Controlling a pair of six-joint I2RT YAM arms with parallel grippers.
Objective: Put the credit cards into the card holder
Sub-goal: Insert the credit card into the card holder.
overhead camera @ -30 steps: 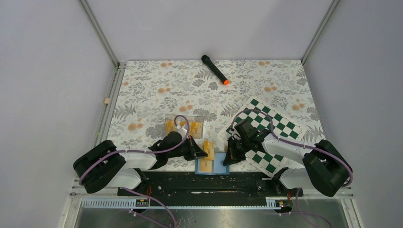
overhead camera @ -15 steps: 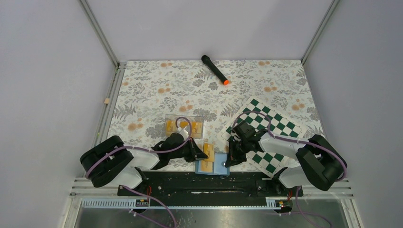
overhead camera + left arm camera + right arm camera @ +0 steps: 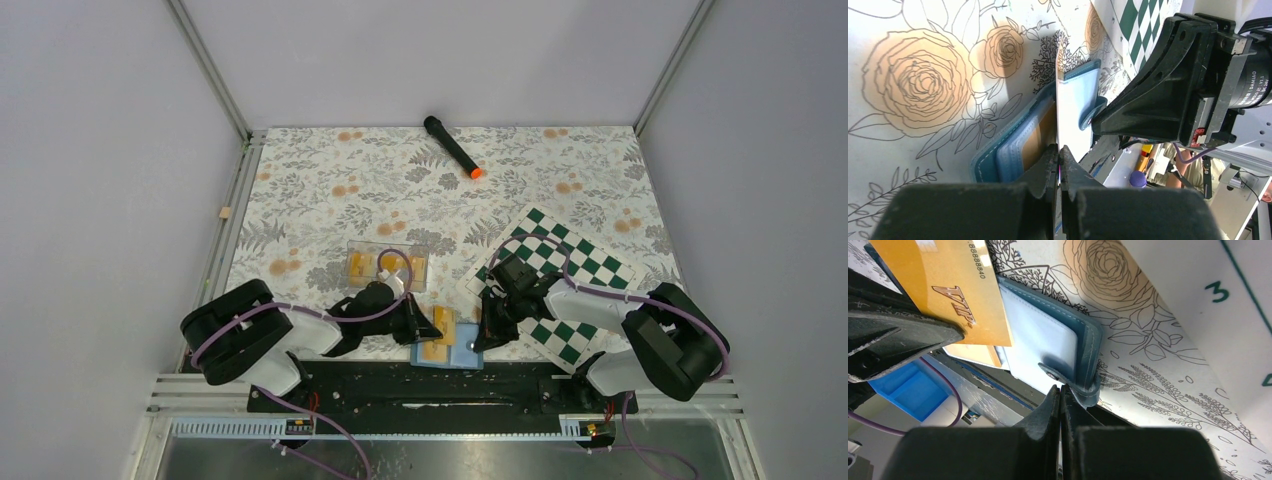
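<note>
The blue card holder lies open at the table's near edge, with one orange credit card on its left half. My left gripper is shut on another credit card, held on edge right over the holder's left side. The left wrist view shows that card edge-on between the shut fingers, beside the holder's pocket. In the right wrist view the "VIP" card hangs over the holder. My right gripper is shut, its tips against the snap tab.
A clear tray with more orange cards stands just behind the left gripper. A green-and-white chessboard lies under the right arm. A black microphone with an orange tip lies at the far edge.
The left gripper has carried its card a little nearer and down toward the card holder. The right arm drew in slightly, then held still at the holder's right edge.
</note>
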